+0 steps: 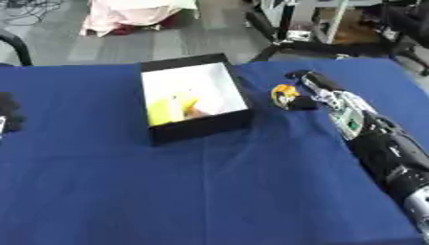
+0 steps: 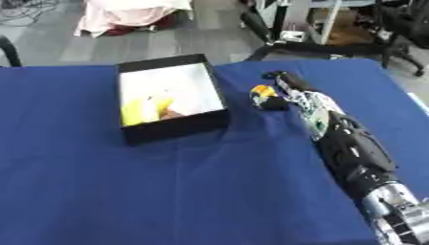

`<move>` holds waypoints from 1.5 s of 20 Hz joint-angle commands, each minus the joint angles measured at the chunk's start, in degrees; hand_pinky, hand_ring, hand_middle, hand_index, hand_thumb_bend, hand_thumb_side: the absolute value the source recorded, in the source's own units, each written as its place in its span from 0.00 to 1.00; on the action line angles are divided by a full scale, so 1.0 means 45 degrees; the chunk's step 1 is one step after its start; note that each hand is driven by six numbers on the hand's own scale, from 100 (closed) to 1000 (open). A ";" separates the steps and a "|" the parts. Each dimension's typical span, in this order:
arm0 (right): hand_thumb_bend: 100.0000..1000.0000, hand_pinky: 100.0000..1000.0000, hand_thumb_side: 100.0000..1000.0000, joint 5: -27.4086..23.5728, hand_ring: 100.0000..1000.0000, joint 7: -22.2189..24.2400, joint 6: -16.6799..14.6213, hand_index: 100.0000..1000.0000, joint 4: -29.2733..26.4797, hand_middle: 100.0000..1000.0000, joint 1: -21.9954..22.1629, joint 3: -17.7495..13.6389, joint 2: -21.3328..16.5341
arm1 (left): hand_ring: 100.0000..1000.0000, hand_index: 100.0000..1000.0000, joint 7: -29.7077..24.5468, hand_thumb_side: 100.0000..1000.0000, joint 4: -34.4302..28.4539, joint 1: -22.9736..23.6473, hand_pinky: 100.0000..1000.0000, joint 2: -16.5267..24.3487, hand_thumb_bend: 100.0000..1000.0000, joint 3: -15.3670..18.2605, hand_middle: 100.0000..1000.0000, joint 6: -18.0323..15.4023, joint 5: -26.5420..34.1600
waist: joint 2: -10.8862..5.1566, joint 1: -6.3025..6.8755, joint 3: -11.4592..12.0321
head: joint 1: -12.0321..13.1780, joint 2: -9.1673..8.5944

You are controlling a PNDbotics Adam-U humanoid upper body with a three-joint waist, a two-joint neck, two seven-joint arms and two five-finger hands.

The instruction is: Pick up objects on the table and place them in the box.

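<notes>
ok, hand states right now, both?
Left hand: at the left edge, fingers can't be told.
Right hand: at a small yellow and black object, whether it grips it can't be told.

From my seat I see the right hand (image 2: 283, 88) stretched across the blue table (image 2: 209, 191), with a small yellow-and-black object (image 2: 263, 96) at its fingers, just right of the black box (image 2: 172, 125). Yellow items (image 2: 144, 109) lie on the box's white floor. I can't tell whether the fingers grip the object.
</notes>
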 commanded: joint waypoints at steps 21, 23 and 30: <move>0.00 0.74 0.00 0.0877 0.59 -0.1053 0.1289 0.61 0.0559 0.56 -0.0164 -0.0260 -0.0066 | 0.60 0.79 0.0058 0.81 -0.0244 -0.0123 0.65 0.0113 0.42 0.0124 0.63 0.0020 -0.0025 | -0.0135 0.0125 0.0053 | -0.0018 -0.0020; 0.00 0.73 0.00 0.0894 0.56 -0.1144 0.1298 0.57 0.0531 0.52 -0.0160 -0.0251 -0.0053 | 0.60 0.79 0.0062 0.81 -0.0248 -0.0123 0.65 0.0113 0.42 0.0125 0.63 0.0021 -0.0018 | -0.0135 0.0129 0.0056 | -0.0020 -0.0020; 0.00 0.68 0.00 0.1037 0.45 -0.1765 0.1475 0.38 0.0512 0.35 -0.0242 -0.0287 0.0132 | 0.60 0.79 0.0070 0.81 -0.0251 -0.0117 0.65 0.0105 0.42 0.0128 0.63 0.0026 -0.0003 | -0.0138 0.0147 0.0057 | -0.0037 -0.0020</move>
